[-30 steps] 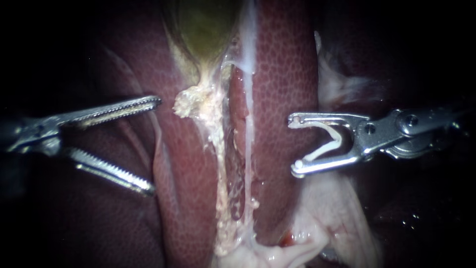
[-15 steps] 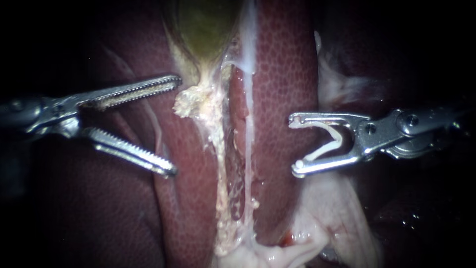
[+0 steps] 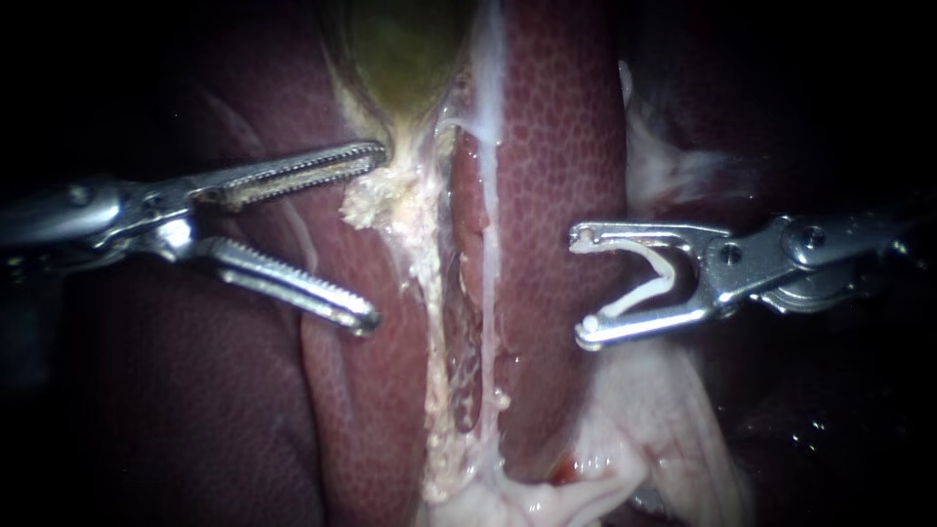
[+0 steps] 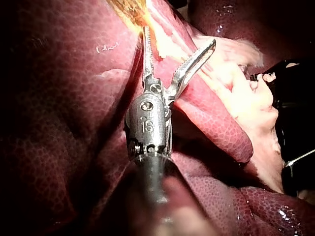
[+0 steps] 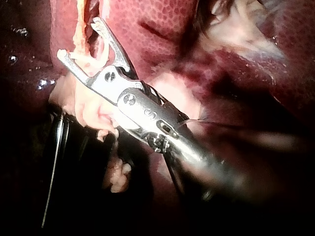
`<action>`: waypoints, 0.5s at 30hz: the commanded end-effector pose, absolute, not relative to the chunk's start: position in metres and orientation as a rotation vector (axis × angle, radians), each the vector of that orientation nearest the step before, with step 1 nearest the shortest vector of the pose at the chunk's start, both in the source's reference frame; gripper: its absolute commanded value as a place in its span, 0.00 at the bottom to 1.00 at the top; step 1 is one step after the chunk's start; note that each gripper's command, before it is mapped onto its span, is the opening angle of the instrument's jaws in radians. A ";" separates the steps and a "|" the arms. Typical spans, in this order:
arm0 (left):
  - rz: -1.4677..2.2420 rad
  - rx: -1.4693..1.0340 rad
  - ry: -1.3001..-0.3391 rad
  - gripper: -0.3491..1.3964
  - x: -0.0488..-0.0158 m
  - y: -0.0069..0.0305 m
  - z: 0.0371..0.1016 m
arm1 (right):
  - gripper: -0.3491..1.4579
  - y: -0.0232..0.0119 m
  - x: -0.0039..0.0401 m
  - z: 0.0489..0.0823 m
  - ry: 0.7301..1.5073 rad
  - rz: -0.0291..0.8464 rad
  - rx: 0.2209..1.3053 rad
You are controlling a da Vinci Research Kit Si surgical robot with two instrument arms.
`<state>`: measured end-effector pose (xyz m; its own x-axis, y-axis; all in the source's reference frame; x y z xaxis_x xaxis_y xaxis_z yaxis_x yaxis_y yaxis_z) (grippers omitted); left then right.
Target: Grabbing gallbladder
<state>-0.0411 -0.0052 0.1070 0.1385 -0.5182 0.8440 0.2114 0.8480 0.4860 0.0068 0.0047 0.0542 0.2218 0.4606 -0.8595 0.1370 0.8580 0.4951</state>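
One left instrument gapes open beside the gallbladder; right instrument grips a clip.

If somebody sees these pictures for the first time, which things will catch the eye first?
First the two bright metal instruments over the dark red liver: the left instrument with toothed jaws wide open, its upper jaw near the narrow end of the greenish gallbladder, and the right instrument holding a white clip between its jaws. Between them a pale, frayed strip of tissue runs down from the gallbladder.
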 end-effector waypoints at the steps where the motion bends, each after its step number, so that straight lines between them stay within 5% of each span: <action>1: -0.546 0.278 -1.331 0.69 -0.0411 -0.0052 0.1071 | 0.53 0.0047 0.0068 0.0542 1.346 0.239 0.533; 15: -0.675 0.262 -1.286 0.47 -0.0410 -0.0049 0.1102 | 0.53 0.0048 0.0068 0.0542 1.346 0.239 0.533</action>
